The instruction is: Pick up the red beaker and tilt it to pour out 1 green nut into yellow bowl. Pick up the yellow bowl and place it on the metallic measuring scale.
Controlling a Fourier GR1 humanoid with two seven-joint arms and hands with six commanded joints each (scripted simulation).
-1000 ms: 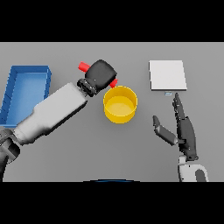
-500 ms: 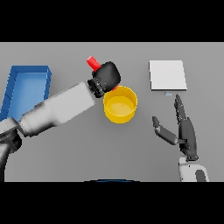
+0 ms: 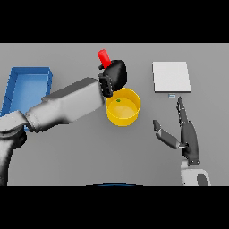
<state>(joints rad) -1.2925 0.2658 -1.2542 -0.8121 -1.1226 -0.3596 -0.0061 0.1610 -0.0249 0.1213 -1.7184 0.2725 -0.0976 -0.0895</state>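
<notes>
Blue tray (image 3: 13,85): far left on the grey surface (image 3: 76,152).
Left hand (image 3: 114,76): clenched around the red beaker (image 3: 103,57), held just above the bowl's rear rim.
Yellow bowl (image 3: 123,112): centre, green nut (image 3: 118,100) inside.
Scale (image 3: 171,76): right rear.
Right hand (image 3: 185,136): released, fingers straight, in front of the scale.

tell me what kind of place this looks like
Probably a lab-style test bench: a plain grey table with a red beaker, a yellow bowl and a flat metallic measuring scale.
</notes>
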